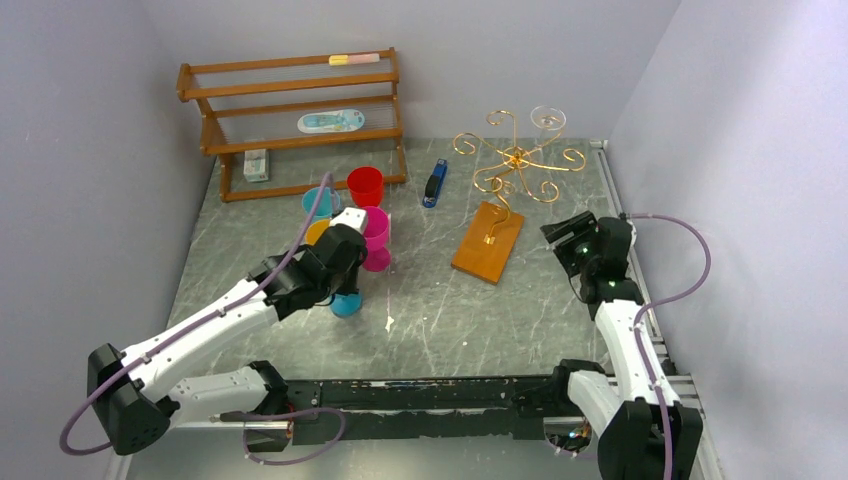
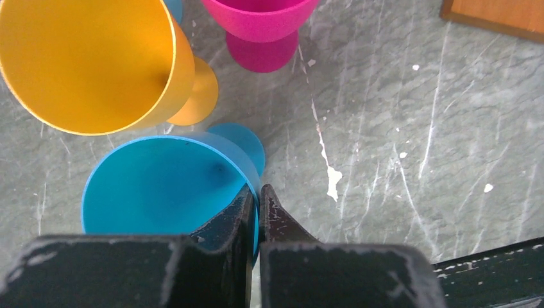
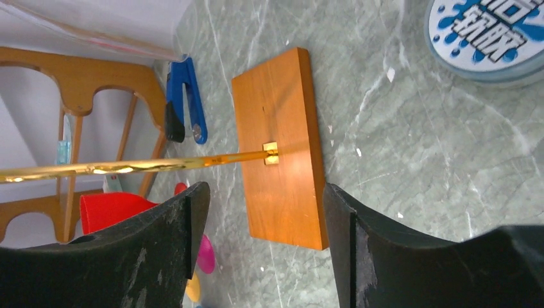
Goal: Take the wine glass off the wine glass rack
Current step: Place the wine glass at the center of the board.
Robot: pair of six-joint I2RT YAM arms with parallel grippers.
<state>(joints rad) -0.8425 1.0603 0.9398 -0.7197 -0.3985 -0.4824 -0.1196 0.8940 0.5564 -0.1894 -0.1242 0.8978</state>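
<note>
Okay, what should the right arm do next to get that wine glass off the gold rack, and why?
Probably lift the right gripper and carry it toward the back, up to the wine glass. Its jaws stand open and empty, low beside the wooden base, while the glass hangs high on a scroll arm at the far right of the wine glass rack.

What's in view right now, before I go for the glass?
wine glass: one, clear, hanging on the rack's far arm
wine glass rack: one, gold wire on orange-brown base, right of centre
red goblet, pink goblet, orange goblet: one each, left of centre
blue goblets: two, one behind the orange one, one in left gripper
stapler: one, blue, mid-back
wooden shelf: one, brown, back left, small items on it
printed disc: one, blue-white, right wrist view only
left gripper: shut on a blue goblet's rim
right gripper: open, facing rack base
</note>
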